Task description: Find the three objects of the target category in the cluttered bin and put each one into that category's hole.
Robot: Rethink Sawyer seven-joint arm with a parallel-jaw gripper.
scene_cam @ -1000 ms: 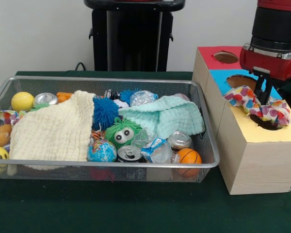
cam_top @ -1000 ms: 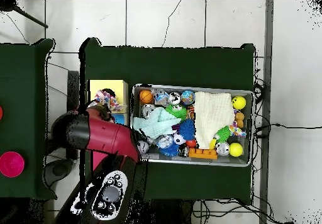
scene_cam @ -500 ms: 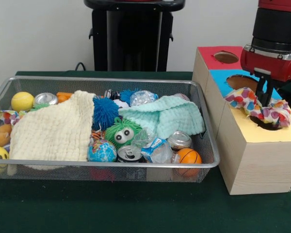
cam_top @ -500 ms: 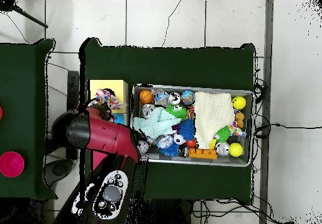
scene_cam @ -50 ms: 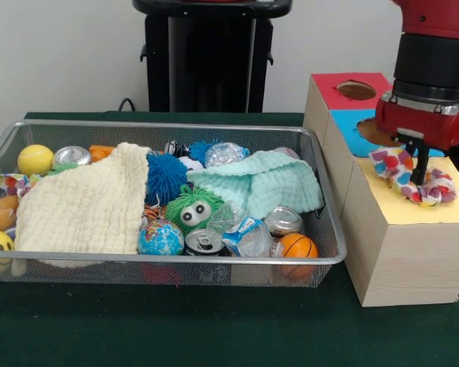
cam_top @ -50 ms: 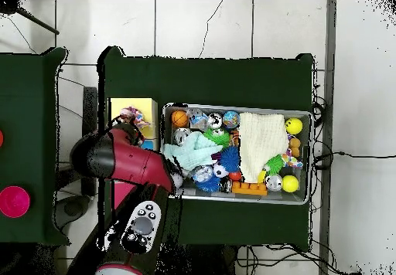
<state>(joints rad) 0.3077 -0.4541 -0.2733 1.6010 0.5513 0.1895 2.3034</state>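
While the hand [scene_cam @ -50 ms: 422,170] is lowered over the yellow end of the box [scene_cam @ -50 ms: 402,252], a patterned cloth [scene_cam @ -50 ms: 411,177] is seen bunched around it, piled at the yellow hole; whether the fingers are closed on the cloth cannot be told, since the fabric hides the tips. In the overhead view the cloth [cam_top @ -50 ms: 133,120] is seen on the yellow section, at the tip of the arm [cam_top @ -50 ms: 124,162]. The box is set on the counter [scene_cam @ -50 ms: 214,329] just beside the bin's [scene_cam @ -50 ms: 176,267] right end, with a blue section and a red section behind the yellow one, each with a hole.

Inside the bin, a cream cloth [scene_cam @ -50 ms: 84,206] is spread over the left half and a mint cloth [scene_cam @ -50 ms: 264,183] lies toward the right rear corner. Between them a blue spiky ball [scene_cam @ -50 ms: 165,176] and a green fuzzy toy [scene_cam @ -50 ms: 190,210] are seen. Along the front edge a globe ball [scene_cam @ -50 ms: 160,238], a can [scene_cam @ -50 ms: 205,242] and a small basketball [scene_cam @ -50 ms: 297,246] are lined up. A yellow ball [scene_cam @ -50 ms: 35,159] sits at the left rear corner.
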